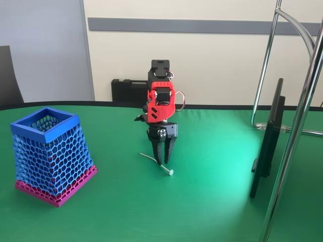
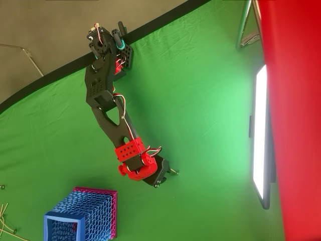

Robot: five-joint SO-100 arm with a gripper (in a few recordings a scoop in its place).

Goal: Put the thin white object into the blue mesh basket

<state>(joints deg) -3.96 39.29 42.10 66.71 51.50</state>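
Fingers (image 1: 163, 162) pointing down, tips nearly together astride thin white object (image 1: 157, 165) on table; grip unclear. Blue mesh basket (image 1: 50, 156) well left.

Green table cloth (image 1: 212, 201); black case (image 1: 128, 91) behind — chrome stand (image 1: 298, 126), black chair (image 1: 9, 75).

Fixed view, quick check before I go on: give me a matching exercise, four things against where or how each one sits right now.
Things:
1. thin white object
2. blue mesh basket
3. gripper
4. black case

Places or states:
A. at the far edge of the table, behind the arm
B. pointing down at the green cloth, fingertips at the stick
C. lying flat on the cloth, its small disc end towards the camera
D. standing upright at the left, open top up

Pairs: 1-C, 2-D, 3-B, 4-A
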